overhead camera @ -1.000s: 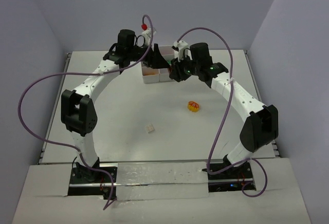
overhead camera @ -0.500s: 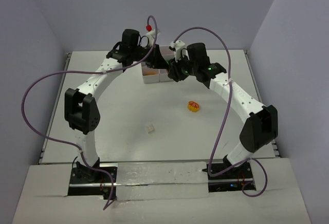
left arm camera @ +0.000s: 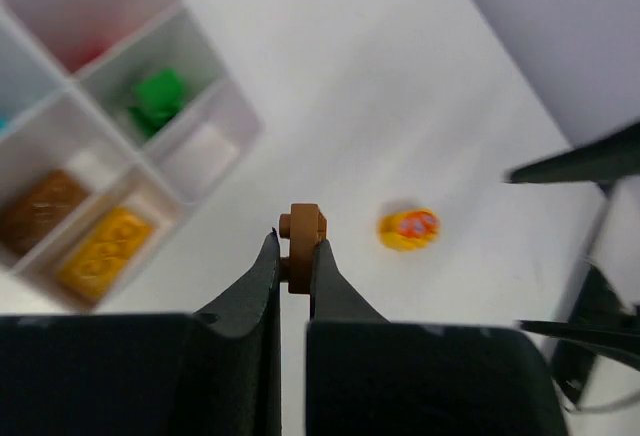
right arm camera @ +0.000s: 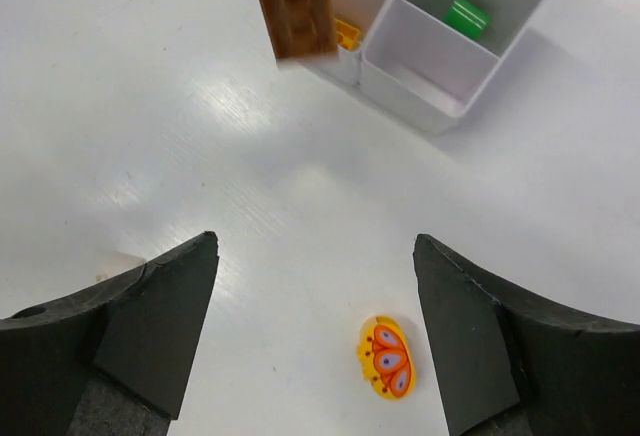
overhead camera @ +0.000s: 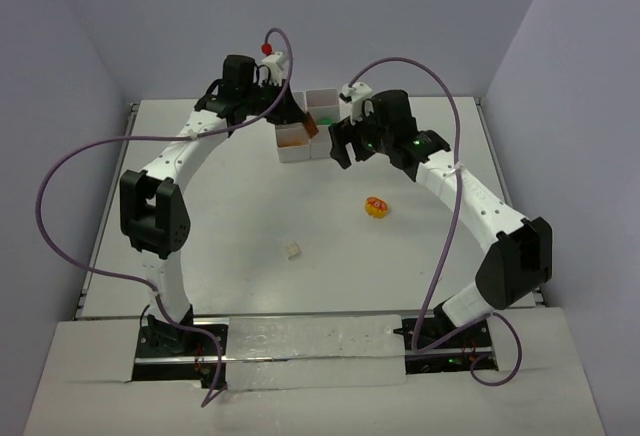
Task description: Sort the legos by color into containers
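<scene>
Left wrist view showed a brown lego pinched in the closed left gripper, just beside the tray, whose compartments already held green, red, blue, brown and yellow legos. We judged the sorting well along. This brick was not yet dropped in, an orange-yellow piece and a pale piece lay loose on the surface, and the right gripper hung open and empty.
</scene>
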Robot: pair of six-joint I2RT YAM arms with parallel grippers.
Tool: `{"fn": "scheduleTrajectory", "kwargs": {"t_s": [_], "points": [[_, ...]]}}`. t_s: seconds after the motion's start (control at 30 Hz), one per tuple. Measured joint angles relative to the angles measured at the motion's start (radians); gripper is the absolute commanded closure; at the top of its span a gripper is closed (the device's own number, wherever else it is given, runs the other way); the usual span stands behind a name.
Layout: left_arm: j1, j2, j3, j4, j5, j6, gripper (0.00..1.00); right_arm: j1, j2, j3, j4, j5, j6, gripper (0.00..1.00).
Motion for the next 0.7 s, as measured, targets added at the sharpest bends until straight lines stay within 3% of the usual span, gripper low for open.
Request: {"fn": "scheduleTrajectory", "kwargs": {"t_s": [0.37,0.7], "points": [[0.013,0.074,0.032,0.064,-0.409,0.294,1.0,-0.096,-0.031,-0.081,-0.082,-0.017,-0.044,0.1],[0.012,0.207,0.105,0.078,-0.493,0.382,0.99,-0.136,-0.016,-0.093,-0.124,-0.019,-0.079,0.09]]}}
